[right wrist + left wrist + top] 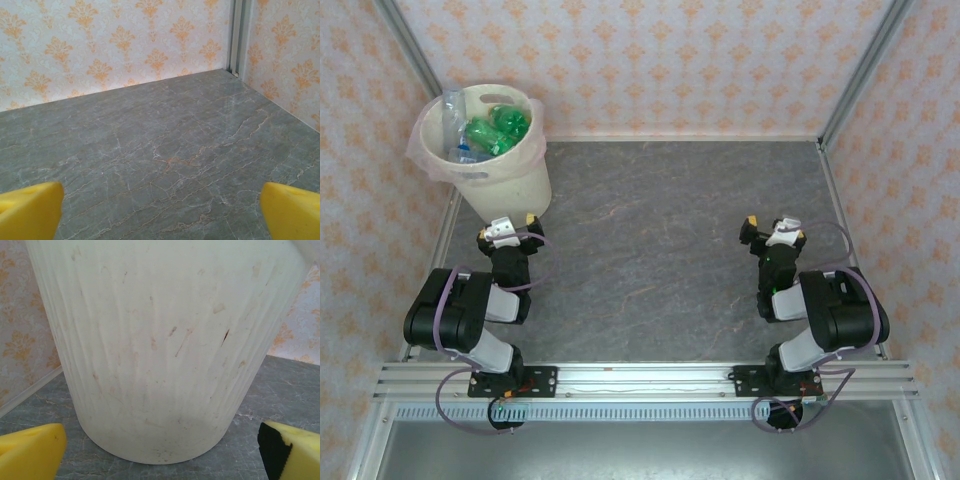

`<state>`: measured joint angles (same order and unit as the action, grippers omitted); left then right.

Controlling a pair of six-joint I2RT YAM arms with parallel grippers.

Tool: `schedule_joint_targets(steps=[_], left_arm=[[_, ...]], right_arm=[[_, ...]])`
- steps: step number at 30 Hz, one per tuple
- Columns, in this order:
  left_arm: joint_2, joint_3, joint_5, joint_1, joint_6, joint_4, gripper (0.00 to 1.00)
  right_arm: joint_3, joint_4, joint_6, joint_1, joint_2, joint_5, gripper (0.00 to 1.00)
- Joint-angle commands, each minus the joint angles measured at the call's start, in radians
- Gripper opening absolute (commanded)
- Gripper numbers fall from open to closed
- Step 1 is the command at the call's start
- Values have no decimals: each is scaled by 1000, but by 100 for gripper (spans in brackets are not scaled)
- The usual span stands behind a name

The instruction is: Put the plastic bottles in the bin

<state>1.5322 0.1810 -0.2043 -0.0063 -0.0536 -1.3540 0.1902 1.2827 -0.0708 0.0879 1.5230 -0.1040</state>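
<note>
1. The table (pixel 670 250) has a smooth, stone-patterned top. A bin shoved across it would probably slide rather than hold its place.
2. The bin (pixel 515 180) stands in the far left corner, close to the walls, and the left arm points straight at it. From the left wrist its wall fills most of the view. The main risk is a forward reach by that arm, which could knock the bin, push it into the corner or tip it.
3. The bottles (pixel 492 132) that can be seen all lie inside the bin, green ones heaped by clear ones, so the job looks about finished. One clear bottle stands up above the rim on the left. A jolt to the bin could throw it out onto the table.
4. The left gripper (pixel 510 228) is spread wide and holds nothing. It sits just beside the foot of the bin, apart from it as far as I can judge. If it rose close alongside, a finger could catch the thin liner (pixel 420 150) draped over the rim.
5. The right gripper (pixel 772 230) is also spread wide and empty. It is well apart from the bin and carries little risk.
</note>
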Motion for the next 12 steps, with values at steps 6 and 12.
schedule_joint_targets(steps=[6, 12], left_arm=[[3, 18, 29, -6, 10, 3, 99], [3, 29, 84, -6, 31, 21, 99]], right_arm=[[22, -12, 15, -11, -1, 13, 100], [25, -15, 17, -14, 0, 21, 100]])
